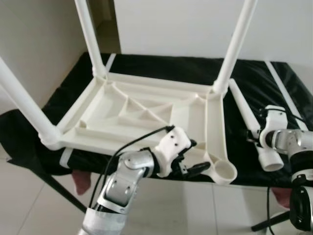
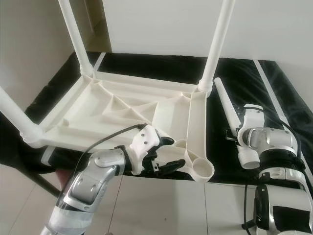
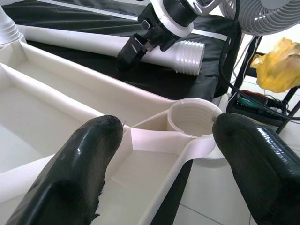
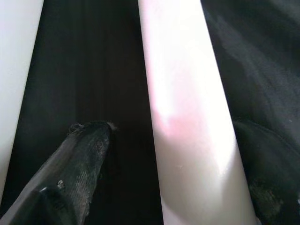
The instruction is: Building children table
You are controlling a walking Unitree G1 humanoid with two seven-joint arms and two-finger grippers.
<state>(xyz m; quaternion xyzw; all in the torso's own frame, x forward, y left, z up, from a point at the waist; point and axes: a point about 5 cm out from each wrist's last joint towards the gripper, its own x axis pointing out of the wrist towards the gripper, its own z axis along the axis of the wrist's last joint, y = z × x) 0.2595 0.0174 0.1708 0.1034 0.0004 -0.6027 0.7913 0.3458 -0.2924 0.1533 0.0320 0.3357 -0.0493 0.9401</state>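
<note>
A white plastic children's table [image 1: 142,115] lies upside down on a black-covered surface [image 1: 244,73]. Three legs stand upright in its corners, at the far left [image 1: 90,34], far right [image 1: 237,44] and near left [image 1: 22,103]. The near right socket [image 1: 224,171] is empty, with its inner thread showing. My left gripper [image 1: 199,155] is open and straddles the front rim just left of that socket [image 3: 192,122]. A loose fourth leg [image 2: 224,100] lies on the cloth to the right. My right gripper [image 2: 232,133] is at its thick threaded end [image 3: 187,56].
The surface's front edge runs just under the table's near rim, with pale tiled floor [image 1: 195,210] below. In the left wrist view a standing fan [image 3: 262,14], a yellow bag [image 3: 279,65] and cables are off the right side. A white wall stands behind.
</note>
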